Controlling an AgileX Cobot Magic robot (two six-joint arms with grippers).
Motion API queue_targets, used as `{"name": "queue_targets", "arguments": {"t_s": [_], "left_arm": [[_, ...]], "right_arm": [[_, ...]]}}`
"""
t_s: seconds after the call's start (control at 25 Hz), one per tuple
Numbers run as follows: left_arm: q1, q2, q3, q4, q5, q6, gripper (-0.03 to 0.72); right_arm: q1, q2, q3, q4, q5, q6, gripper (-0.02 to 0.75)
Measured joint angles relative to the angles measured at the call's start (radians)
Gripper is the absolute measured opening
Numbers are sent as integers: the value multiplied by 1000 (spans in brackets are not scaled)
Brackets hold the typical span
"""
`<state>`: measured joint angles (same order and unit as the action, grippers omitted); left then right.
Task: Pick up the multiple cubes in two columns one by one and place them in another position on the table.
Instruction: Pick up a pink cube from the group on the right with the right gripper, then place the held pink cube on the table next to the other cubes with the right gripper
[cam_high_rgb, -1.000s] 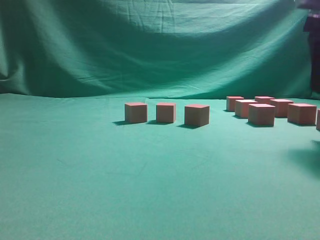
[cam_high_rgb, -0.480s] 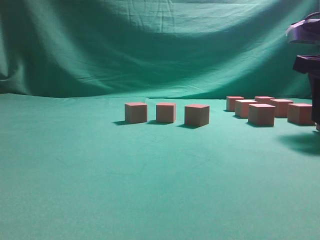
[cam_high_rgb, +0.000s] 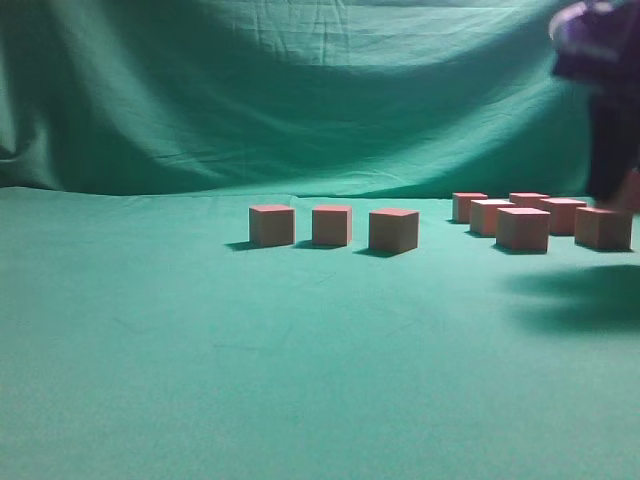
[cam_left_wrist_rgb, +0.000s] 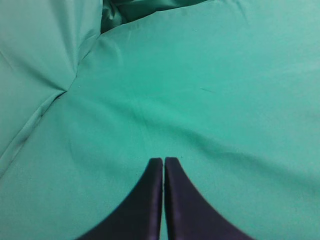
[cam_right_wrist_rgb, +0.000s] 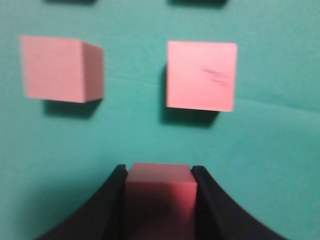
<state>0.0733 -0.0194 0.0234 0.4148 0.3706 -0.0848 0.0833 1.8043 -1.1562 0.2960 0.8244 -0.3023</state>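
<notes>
One cube (cam_right_wrist_rgb: 159, 192) square-on, clamped in right claw (cam_right_wrist_rgb: 158, 175)

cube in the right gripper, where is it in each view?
Exterior: held cube, a blurred sliver at the far right edge under the right arm.
Left wrist: not in it; only table cloth.
Right wrist: bottom centre, between the fingers.
Shared landmark: the two-column cubes below it.

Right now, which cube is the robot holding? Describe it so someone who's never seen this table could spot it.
Start at the green table and go to the cluster of cubes at its far right, where the dark right arm comes down. The held cube is the one pinched between the right end effector fingers. Unlike the two free cubes beyond it, black fingers flank both its sides.
</notes>
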Motion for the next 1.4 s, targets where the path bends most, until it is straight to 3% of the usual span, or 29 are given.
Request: {"name": "queue_targets", "arguments": {"t_s": [0.12,0.24,0.52,0.68,1.0,1.4], "left_arm": [[0,0,0,0,0,0,0],[0,0,0,0,0,0,0],[0,0,0,0,0,0,0],[0,0,0,0,0,0,0],[0,0,0,0,0,0,0],[0,0,0,0,0,0,0]], "right_arm": [[55,-26,-108,76,146,3,272],[165,-39,-220,118,243,82,272],[463,34,-398,117,254,258,272],[566,161,-516,50,254,443,272],[606,382,-724,3,275,597,272],[609,457,-758,-61,257,618,272]]}}
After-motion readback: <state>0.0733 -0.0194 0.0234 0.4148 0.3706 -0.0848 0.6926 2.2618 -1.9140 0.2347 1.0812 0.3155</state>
